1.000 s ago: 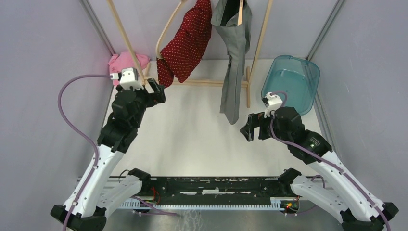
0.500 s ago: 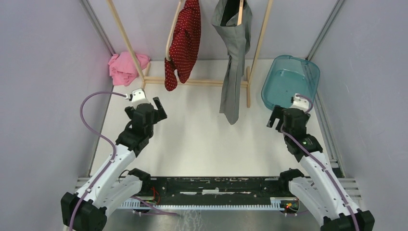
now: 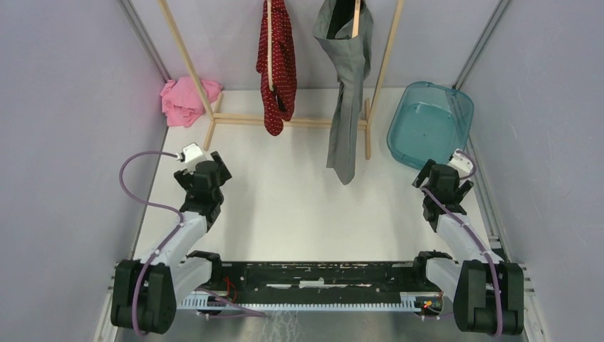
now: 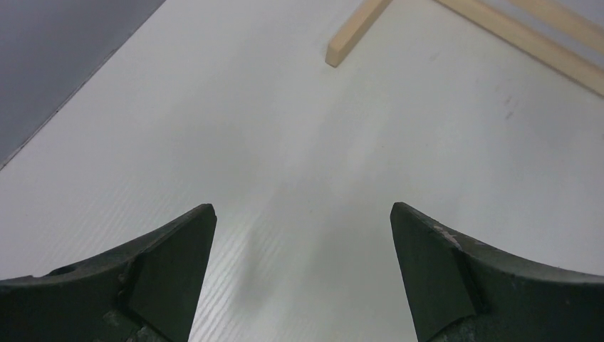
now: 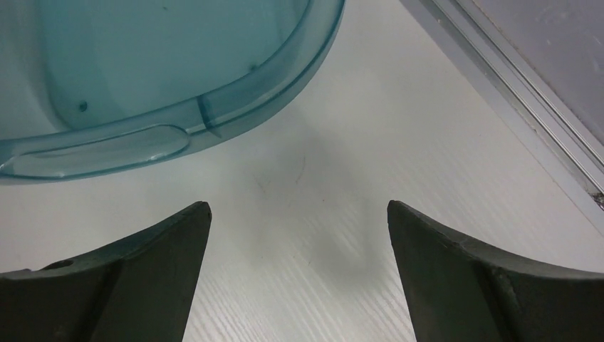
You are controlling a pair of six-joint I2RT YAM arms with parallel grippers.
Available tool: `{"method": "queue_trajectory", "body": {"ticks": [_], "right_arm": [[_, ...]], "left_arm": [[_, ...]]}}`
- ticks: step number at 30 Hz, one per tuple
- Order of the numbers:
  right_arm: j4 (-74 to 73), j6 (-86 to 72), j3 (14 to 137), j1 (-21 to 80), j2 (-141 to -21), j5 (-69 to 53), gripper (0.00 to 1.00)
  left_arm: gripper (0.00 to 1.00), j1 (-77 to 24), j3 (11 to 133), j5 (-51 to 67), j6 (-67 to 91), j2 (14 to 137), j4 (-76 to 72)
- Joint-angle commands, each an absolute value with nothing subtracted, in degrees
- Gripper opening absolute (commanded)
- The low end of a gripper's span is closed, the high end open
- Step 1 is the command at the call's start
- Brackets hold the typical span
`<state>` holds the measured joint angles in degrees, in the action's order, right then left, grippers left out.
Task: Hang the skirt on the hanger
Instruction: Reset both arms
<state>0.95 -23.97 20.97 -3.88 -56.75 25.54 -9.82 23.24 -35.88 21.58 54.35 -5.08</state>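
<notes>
Up on the wooden rack [image 3: 384, 64], from the overhead view, the red dotted skirt [image 3: 276, 71] hangs draped over a wooden hanger [image 3: 269, 35], with a grey garment [image 3: 345, 92] on the same rack just to its right. A pink cloth [image 3: 186, 100] lies bunched by the rack's left foot, and a teal tub [image 3: 431, 121] sits off the rack's right foot. Both arms are folded low, well in front of the rack, the left end effector [image 3: 206, 165] and the right end effector [image 3: 438, 169] nowhere near the skirt. To my eye the hanging step looks done and the arms are still drawing back. The next move seems to call for little beyond checking that the skirt sits securely.

From the left wrist, the left end effector [image 4: 300, 209] is spread wide and released, nothing between its jaws, only bare white surface [image 4: 214, 107] below and the rack's foot ahead.

From the right wrist, the right end effector [image 5: 298, 204] is likewise spread wide and carries nothing. The tub's rim shows ahead of it, untouched, with the rack out of sight
</notes>
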Motion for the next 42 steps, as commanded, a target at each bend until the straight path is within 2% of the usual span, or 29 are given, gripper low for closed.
{"method": "queue_trajectory", "body": {"ticks": [1,8,12,15,17,23,25,27,29,32,34,37,40,42], "right_arm": [[19.24,-19.97,19.02,-4.09,-59.87,29.79,1.00],[35.34,-16.67,16.99,-3.93,-68.47,27.90,1.00],[42.40,-15.46,16.43,-2.68,-72.72,25.08,1.00],[46.58,-11.59,18.02,2.21,-78.48,26.68,0.99],[44.24,-9.59,20.11,4.34,-79.74,29.51,1.00],[47.07,-8.93,18.93,4.66,-80.54,28.86,1.00],[48.56,-7.49,18.37,4.71,-81.02,25.28,1.00],[54.85,-4.83,16.06,4.67,-83.84,19.52,1.00],[66.71,-4.13,13.26,4.96,-87.69,20.13,1.00],[56.02,-4.68,15.91,4.97,-84.43,19.71,1.00],[56.41,-3.40,17.40,5.11,-86.60,16.96,1.00],[53.59,-3.23,18.37,5.25,-85.80,17.11,1.00],[52.45,-3.39,19.08,5.22,-86.10,17.63,1.00],[51.08,-3.85,20.09,5.25,-86.48,18.78,1.00]], "left_arm": [[0.99,-5.73,21.51,-30.36,14.75,62.33,-21.85],[0.99,-2.22,18.85,-22.25,9.12,76.28,-41.46],[0.99,-2.10,22.72,-19.63,8.44,80.85,-40.44],[0.99,-2.09,23.03,-20.44,8.34,81.85,-42.01],[0.99,-2.12,21.99,-20.49,8.43,81.11,-43.19],[0.99,-2.13,19.46,-19.76,6.92,80.26,-48.85],[0.99,-2.10,18.72,-18.82,6.64,79.69,-49.56],[0.99,-2.12,17.40,-17.20,6.21,78.62,-51.09],[0.99,-2.10,16.20,-16.04,5.77,77.84,-52.58],[0.99,-2.18,15.64,-15.99,5.59,77.50,-53.41],[0.99,-2.16,15.49,-16.26,5.26,77.75,-54.67],[0.99,-2.14,11.81,-14.40,3.20,81.23,-66.25],[0.99,-2.16,14.24,-14.49,3.40,82.93,-62.00],[0.99,-2.19,15.01,-10.11,1.51,85.21,-62.46]]}}
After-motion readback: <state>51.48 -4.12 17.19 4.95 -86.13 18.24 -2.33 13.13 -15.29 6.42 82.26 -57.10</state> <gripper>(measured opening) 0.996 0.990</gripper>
